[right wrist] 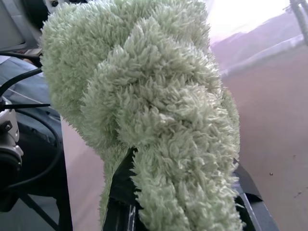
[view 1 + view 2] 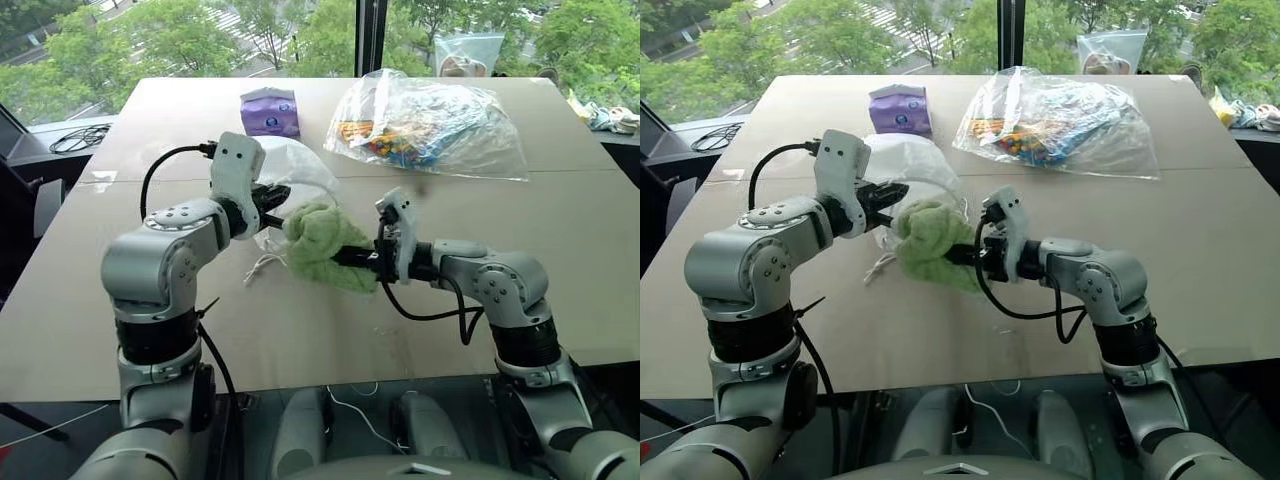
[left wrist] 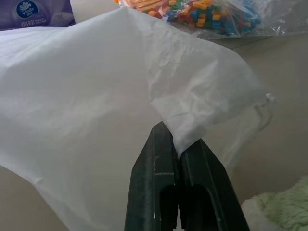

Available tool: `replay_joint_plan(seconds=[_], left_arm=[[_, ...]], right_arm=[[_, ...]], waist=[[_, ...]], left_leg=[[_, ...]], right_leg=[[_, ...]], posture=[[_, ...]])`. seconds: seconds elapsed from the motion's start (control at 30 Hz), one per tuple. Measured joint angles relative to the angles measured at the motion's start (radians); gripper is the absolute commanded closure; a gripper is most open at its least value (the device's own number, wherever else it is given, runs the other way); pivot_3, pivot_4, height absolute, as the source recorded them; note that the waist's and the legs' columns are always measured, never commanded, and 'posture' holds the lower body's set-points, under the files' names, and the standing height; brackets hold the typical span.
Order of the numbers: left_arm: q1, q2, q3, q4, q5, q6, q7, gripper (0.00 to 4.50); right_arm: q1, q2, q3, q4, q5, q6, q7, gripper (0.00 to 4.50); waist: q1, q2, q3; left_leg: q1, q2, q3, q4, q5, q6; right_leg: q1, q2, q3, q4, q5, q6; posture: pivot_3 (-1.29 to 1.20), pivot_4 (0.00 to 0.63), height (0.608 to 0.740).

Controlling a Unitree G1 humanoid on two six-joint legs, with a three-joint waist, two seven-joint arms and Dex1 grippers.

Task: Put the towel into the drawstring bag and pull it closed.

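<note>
The pale green fluffy towel hangs bunched above the table's middle, with my right gripper shut on it from the right. In the right wrist view the towel drapes over the black fingers. Just to its left, my left gripper is shut on the rim of the white translucent drawstring bag, holding it lifted. The left wrist view shows both fingers pinching a fold of the bag. The bag's thin white cord trails on the table below. The towel touches the bag's edge.
A purple tissue box stands at the back of the table. A large clear plastic bag of colourful items lies at the back right, with another small bag behind it. Black cables lie on the left ledge.
</note>
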Motion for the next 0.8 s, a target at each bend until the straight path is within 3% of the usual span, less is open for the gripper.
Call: replay_joint_plan(seconds=[0.3,0.5,0.63,0.8], left_arm=[[-0.053,-0.017,0.107,0.025,-0.096,0.077,-0.008,4.5],[-0.064,-0.018,0.108,0.079,-0.116,0.076,0.0,4.5],[-0.079,-0.042,0.117,0.108,-0.124,0.061,0.023,4.5],[-0.098,-0.047,0.138,0.14,-0.125,0.027,0.049,4.5]], right_arm=[[-0.029,0.153,-0.148,0.042,0.048,0.011,-0.169,4.13],[-0.043,0.21,-0.258,0.097,0.092,0.04,-0.291,4.13],[-0.043,0.189,-0.285,0.096,0.146,0.045,-0.291,4.13],[0.012,0.054,-0.302,-0.039,0.297,0.054,-0.132,4.13]], waist=[[0.0,0.0,0.0],[-0.001,0.0,0.0],[0.0,0.0,0.0],[0.001,0.0,0.0]], left_leg=[[0.0,0.0,0.0,0.0,0.0,0.0],[0.0,0.0,0.0,0.0,0.0,0.0],[0.0,0.0,0.0,0.0,0.0,0.0],[-0.001,0.0,-0.001,-0.001,0.0,0.0]], right_leg=[[0.0,0.0,0.0,0.0,0.0,0.0],[0.0,0.0,0.0,0.0,0.0,0.0],[0.0,0.0,0.0,0.0,0.0,0.0],[0.0,0.0,0.0,-0.001,0.0,0.0]], posture=[[0.0,0.15,0.74],[0.0,0.15,0.74],[0.0,0.15,0.74],[0.0,0.15,0.74]])
